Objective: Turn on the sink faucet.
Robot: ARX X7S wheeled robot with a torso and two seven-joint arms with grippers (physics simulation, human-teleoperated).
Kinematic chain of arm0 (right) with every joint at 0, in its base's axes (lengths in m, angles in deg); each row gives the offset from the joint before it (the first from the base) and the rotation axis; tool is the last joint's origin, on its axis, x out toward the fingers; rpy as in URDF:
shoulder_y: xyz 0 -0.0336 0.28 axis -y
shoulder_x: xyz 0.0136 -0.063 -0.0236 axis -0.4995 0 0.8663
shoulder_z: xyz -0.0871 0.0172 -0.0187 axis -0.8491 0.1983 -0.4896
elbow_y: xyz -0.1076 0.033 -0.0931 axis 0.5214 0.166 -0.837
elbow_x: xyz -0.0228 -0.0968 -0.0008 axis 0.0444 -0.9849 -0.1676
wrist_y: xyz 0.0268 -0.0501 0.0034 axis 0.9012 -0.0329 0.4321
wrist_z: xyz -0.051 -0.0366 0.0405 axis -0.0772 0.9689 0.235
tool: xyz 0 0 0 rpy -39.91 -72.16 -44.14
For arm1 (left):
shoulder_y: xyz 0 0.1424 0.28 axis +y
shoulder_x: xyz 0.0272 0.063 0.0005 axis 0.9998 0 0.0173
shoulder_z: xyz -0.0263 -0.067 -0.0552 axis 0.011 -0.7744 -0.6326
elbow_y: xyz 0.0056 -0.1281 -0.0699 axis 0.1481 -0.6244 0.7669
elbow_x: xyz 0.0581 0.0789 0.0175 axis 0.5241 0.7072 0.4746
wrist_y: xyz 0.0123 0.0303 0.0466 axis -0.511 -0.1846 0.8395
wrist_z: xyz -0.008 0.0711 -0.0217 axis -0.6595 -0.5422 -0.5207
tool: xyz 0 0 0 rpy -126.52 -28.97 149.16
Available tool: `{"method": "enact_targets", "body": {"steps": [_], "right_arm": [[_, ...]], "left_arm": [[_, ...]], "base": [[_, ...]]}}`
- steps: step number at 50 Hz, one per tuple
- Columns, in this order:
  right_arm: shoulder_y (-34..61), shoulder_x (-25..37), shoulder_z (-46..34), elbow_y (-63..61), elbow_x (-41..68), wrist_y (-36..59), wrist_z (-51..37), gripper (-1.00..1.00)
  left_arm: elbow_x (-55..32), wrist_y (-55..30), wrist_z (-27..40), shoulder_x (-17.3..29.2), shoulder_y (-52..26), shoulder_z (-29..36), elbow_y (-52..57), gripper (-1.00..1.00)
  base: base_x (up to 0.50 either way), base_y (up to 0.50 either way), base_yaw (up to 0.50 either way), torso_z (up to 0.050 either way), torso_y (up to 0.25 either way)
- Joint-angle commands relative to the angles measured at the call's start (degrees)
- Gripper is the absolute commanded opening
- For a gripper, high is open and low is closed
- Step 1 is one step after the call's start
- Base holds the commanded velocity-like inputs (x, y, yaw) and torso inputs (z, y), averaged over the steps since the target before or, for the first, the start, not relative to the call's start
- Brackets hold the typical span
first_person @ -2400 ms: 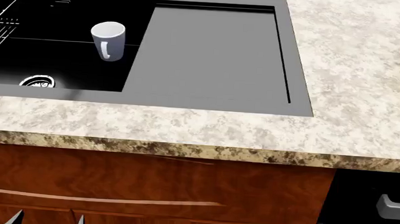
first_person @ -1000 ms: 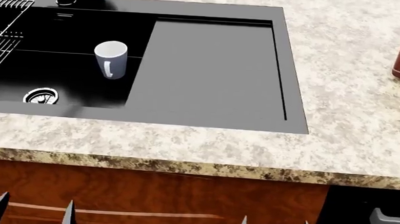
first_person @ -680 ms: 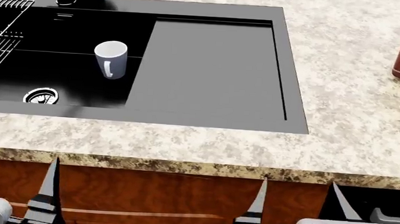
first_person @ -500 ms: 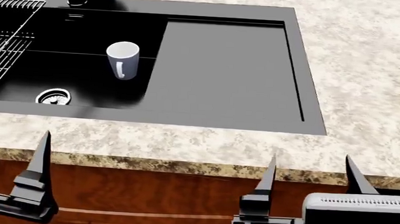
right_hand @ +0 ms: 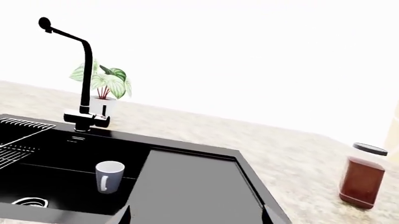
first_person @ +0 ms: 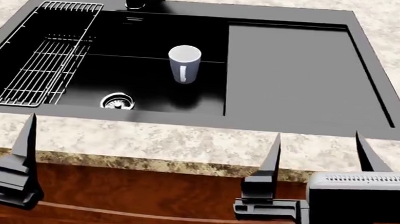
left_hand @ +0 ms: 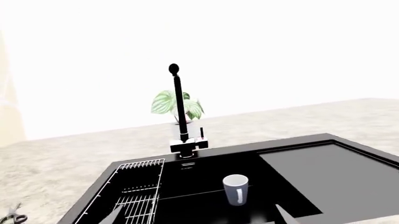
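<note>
Where sink (first_person: 288,124) dips; mug (first_person: 184,63) upright

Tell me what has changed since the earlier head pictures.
Both arms rose into view: the left gripper and right gripper now stand open before the counter edge. The view swung left, showing the whole sink. The mug stayed put; the sink faucet is untouched.

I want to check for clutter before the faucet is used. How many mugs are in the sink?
1. A white mug stands upright in the black sink basin, beside the grey drainboard. No other is visible.
</note>
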Motion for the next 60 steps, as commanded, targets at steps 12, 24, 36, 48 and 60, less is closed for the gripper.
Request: {"method": "enact_targets", "body": {"steps": [12,24,36,48,60], "right_arm": [[7.34,0.49,0.85,-7.22,2.99,13.24,-1.11,1.00],[29.17,1.67,-0.23,-12.98,6.72,35.48,-0.45,1.00],[37.02,3.07,-3.88,-10.71,7.67,39.19,-1.15,1.00],[40.07,3.35,-4.52,-11.43,9.95,42.08,-3.03,1.00],[41.54,4.36,-3.61,-10.67,14.96,41.62,-6.25,1.00]], "left_arm": [[-6.72,-11.48,0.76,1.43,-8.88,-5.50,3.04,1.00],[-15.71,-30.27,0.79,2.58,-27.86,-10.75,2.87,1.00],[-17.66,-34.09,1.74,3.59,-34.66,-7.74,-1.45,1.00],[-19.39,-34.27,2.74,3.65,-35.51,-8.41,-1.99,1.00],[-20.06,-33.14,3.76,4.41,-35.47,-7.18,-2.79,1.00]], "base": [[0.00,0.50,0.00,0.050,0.008],[0.00,0.04,0.00,0.050,0.008],[0.08,0.00,0.00,0.050,0.008],[0.50,0.00,0.00,0.050,0.008],[0.50,0.03,0.00,0.050,0.008]]}}
